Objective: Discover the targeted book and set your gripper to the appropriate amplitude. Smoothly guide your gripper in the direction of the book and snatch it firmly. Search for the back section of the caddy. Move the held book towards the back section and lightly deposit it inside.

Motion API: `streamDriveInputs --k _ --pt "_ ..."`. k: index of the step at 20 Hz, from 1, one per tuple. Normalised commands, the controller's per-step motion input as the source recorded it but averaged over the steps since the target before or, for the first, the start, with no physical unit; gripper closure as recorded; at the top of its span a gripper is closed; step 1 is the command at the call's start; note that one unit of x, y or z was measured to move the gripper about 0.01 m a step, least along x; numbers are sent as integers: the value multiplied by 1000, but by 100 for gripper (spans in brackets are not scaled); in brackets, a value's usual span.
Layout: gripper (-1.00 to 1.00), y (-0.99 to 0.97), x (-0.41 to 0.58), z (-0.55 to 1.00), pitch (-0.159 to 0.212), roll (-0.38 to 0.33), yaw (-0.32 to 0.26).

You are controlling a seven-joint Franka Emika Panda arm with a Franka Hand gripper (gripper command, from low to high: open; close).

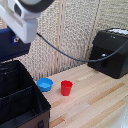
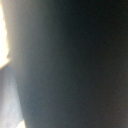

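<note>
My gripper (image 1: 20,36) is the white boxy hand at the top of the exterior view's left; its fingertips are hidden. Just under it the dark navy-blue book (image 1: 10,45) hangs in the air, so the hand is shut on it. The book is above the rear part of the black fabric caddy (image 1: 22,107), over the back section (image 1: 11,75), and clear of the rim. In the wrist view a blurred dark surface (image 2: 75,65), apparently the book, fills nearly the whole picture.
A blue bowl (image 1: 45,84) and a red cup (image 1: 66,88) stand on the wooden table (image 1: 95,102) beside the caddy. A black box-like machine (image 1: 111,52) is at the exterior view's right, with a black cable (image 1: 65,52) running to the arm.
</note>
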Motion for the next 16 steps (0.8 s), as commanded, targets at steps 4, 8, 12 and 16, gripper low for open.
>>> streamDriveInputs --k 4,8,12,16 --pt "100 491 534 0 44 -52 -76" --pt "100 401 499 -1 98 -114 -66" --pt "100 340 421 0 240 -186 -16" --pt "100 420 575 59 214 -120 0"
